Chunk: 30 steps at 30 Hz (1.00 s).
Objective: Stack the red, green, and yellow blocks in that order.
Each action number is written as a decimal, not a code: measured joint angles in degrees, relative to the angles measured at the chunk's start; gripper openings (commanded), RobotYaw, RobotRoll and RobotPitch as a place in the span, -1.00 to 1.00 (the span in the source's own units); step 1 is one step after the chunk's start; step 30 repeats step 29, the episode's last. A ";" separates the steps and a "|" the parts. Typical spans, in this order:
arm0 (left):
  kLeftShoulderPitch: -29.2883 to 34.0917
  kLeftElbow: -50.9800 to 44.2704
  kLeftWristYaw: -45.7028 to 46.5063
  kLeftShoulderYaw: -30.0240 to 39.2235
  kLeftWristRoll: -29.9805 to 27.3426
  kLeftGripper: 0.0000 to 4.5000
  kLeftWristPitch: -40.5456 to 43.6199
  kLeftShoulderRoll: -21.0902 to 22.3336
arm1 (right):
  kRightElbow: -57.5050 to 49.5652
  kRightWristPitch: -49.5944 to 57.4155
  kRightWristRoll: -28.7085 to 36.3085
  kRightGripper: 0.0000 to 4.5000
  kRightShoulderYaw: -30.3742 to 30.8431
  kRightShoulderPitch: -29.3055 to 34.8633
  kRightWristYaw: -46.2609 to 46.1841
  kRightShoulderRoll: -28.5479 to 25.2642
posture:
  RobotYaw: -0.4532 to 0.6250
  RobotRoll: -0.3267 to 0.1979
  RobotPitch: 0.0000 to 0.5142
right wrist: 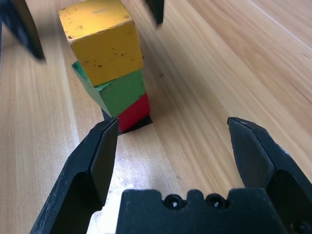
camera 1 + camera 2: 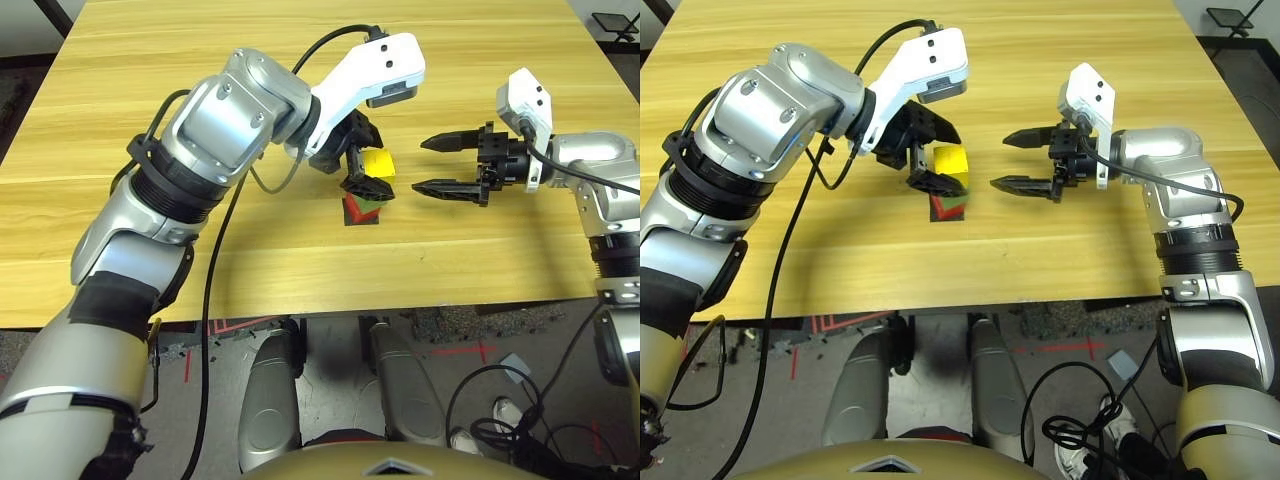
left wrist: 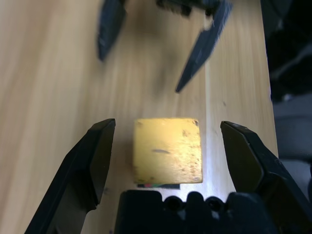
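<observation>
Yellow block showing dark specks; green block, red block, black patch, black pincer fingers, light wood-grain table.

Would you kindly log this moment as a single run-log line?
stack: yellow block on green block on red block | left hand: open, straddling yellow | right hand: open, beside stack

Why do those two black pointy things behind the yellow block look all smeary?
In the left wrist view, the small matte yellow cube sits near the camera and shows its scuffs, while the right pincer behind it lies farther off and blurs. In the right wrist view, the left pincer's fingertips blur likewise.
</observation>
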 measured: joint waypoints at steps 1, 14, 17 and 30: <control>0.01 0.03 0.55 3.15 -1.23 0.99 0.66 0.27 | 0.67 -0.20 0.48 1.00 -0.61 -0.05 0.35 -0.20 | -0.06 0.41 -0.02; 20.63 1.24 29.04 41.33 -0.54 0.99 -14.10 4.49 | 24.13 -10.39 2.94 1.00 -17.77 -1.55 -19.59 -1.86 | 0.01 0.13 -0.06; 31.10 1.95 35.12 46.03 1.60 0.99 -23.20 3.67 | 33.36 -18.29 2.20 1.00 -22.24 -1.72 -28.64 -2.34 | 0.00 0.13 -0.07; 52.38 2.91 42.81 49.31 1.66 0.99 -47.83 -5.19 | 49.38 -33.35 0.90 1.00 -27.29 1.55 -41.45 -5.42 | -0.06 0.00 -0.08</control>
